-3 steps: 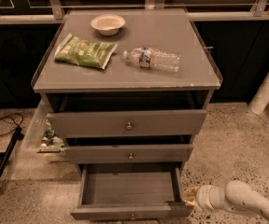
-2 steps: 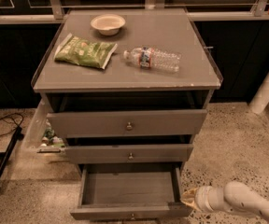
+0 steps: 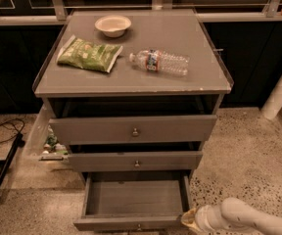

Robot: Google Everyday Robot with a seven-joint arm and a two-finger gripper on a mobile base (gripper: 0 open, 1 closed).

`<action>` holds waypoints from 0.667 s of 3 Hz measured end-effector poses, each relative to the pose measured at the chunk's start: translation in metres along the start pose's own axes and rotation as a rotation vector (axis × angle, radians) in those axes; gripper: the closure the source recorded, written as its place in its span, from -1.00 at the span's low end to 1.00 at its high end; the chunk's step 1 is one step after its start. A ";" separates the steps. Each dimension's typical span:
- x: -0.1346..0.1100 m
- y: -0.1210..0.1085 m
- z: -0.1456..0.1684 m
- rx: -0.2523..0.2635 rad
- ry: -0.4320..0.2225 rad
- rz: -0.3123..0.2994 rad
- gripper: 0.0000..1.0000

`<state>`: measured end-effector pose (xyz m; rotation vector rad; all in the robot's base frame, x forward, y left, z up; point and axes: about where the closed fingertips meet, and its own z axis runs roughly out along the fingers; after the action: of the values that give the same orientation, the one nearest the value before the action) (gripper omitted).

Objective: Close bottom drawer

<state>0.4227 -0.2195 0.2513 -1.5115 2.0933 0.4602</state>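
Note:
The bottom drawer [image 3: 133, 198] is the lowest of three grey drawers and stands pulled far out; its shallow box looks empty. Its slim front panel [image 3: 126, 223] with a small round knob [image 3: 139, 226] sits at the lower edge of the view. My gripper [image 3: 189, 220] is at the lower right, at the end of the white arm [image 3: 244, 218]. It is right by the right front corner of the drawer, level with the front panel. I cannot tell whether it touches the drawer.
The middle drawer [image 3: 135, 160] and top drawer [image 3: 133, 129] are each partly open. On the cabinet top [image 3: 195, 38] lie a bowl [image 3: 113, 25], a green bag [image 3: 88, 54] and a water bottle [image 3: 159, 61]. A white post [image 3: 280, 89] stands right, a black stand leg [image 3: 4, 168] left.
My gripper has moved a little left and down, closer to the right front corner of the bottom drawer. The drawer has not visibly moved.

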 end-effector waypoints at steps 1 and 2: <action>-0.002 0.017 0.032 -0.061 -0.022 -0.022 1.00; -0.005 0.032 0.061 -0.117 -0.061 -0.050 1.00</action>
<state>0.4062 -0.1718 0.2046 -1.5908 2.0084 0.6114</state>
